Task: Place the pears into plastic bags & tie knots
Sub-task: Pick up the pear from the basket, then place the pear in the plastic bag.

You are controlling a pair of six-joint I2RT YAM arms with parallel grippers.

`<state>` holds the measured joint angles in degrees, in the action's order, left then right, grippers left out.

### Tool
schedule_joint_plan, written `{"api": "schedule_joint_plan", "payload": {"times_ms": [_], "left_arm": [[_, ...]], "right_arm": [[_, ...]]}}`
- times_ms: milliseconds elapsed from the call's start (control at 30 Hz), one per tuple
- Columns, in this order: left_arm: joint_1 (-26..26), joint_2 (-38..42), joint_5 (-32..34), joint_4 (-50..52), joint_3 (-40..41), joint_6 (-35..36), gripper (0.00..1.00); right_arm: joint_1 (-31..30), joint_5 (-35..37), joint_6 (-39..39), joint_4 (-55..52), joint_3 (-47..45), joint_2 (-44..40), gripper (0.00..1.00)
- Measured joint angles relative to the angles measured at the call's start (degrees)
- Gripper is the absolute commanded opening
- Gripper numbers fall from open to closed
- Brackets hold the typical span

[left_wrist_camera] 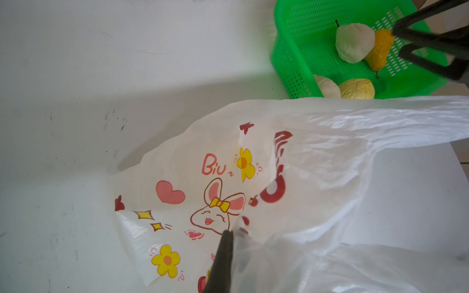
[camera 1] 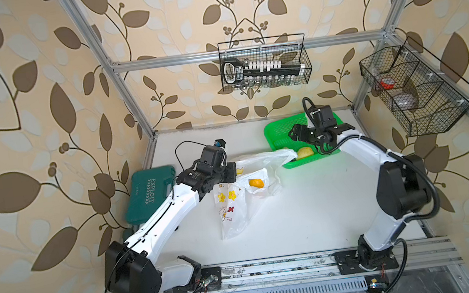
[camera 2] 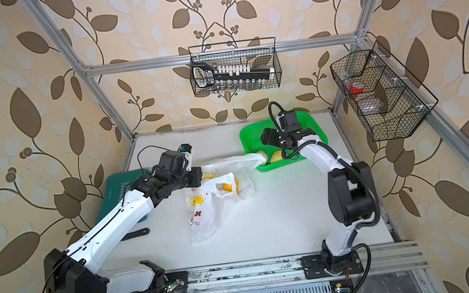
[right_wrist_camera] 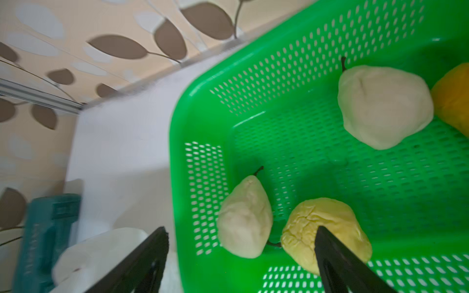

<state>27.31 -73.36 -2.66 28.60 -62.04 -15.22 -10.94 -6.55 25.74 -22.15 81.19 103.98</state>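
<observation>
The plastic bag (camera 1: pixel 235 205) lies crumpled mid-table, white with rabbits and yellow flowers, its mouth toward the green basket (camera 1: pixel 280 129). One orange pear (camera 1: pixel 256 183) shows through the bag's film. My left gripper (left_wrist_camera: pixel 228 232) is shut on a fold of the bag (left_wrist_camera: pixel 317 177) near the printed rabbit. Several pears rest in the basket (right_wrist_camera: pixel 304 50): a cream pear (right_wrist_camera: pixel 245 218), a yellow one (right_wrist_camera: pixel 327 233), another cream one (right_wrist_camera: pixel 383 106) and an orange one (right_wrist_camera: pixel 454 99). My right gripper (right_wrist_camera: pixel 241 230) hangs open over the basket's near corner, holding nothing, one finger over the yellow pear. No knots are visible.
A teal tool case (camera 1: pixel 148 192) lies at the table's left edge beside my left arm. Two black wire baskets hang on the frame, one at the back (camera 1: pixel 264 63) and one at the right (camera 1: pixel 416 89). A small black piece (camera 2: pixel 135 234) lies under the left arm.
</observation>
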Motion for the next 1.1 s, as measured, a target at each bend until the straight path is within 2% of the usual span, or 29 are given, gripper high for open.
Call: {"api": "schedule_joint_plan", "payload": {"times_ms": [133, 267, 367, 667, 767, 900, 1100], "left_arm": [[0.0, 0.0, -1.1, -0.2, 0.0, 0.0, 0.0], [0.0, 0.0, -1.8, -0.4, 0.0, 0.0, 0.0], [0.0, 0.0, -1.9, -0.6, 0.0, 0.0, 0.0], [0.0, -0.1, -2.9, -1.0, 0.0, 0.0, 0.0], [0.0, -0.2, -3.0, -1.0, 0.0, 0.0, 0.0], [0.0, -0.2, -3.0, -1.0, 0.0, 0.0, 0.0], [0.0, -0.2, -3.1, -1.0, 0.0, 0.0, 0.0]], "right_arm": [[-3.3, 4.0, -5.2, -5.0, 6.7, 7.3, 0.87], [-6.1, 6.1, -8.6, -7.5, 10.8, 10.5, 0.87], [-7.3, 7.7, -10.0, -8.9, 11.4, 11.5, 0.91], [-7.6, 9.6, -12.2, -11.5, 11.4, 15.8, 0.88], [-7.7, 9.5, -12.8, -11.9, 11.6, 17.0, 0.78], [-7.7, 9.1, -13.6, -11.9, 11.9, 18.3, 0.56], [-7.0, 8.6, -12.6, -11.7, 10.7, 15.2, 0.47]]}}
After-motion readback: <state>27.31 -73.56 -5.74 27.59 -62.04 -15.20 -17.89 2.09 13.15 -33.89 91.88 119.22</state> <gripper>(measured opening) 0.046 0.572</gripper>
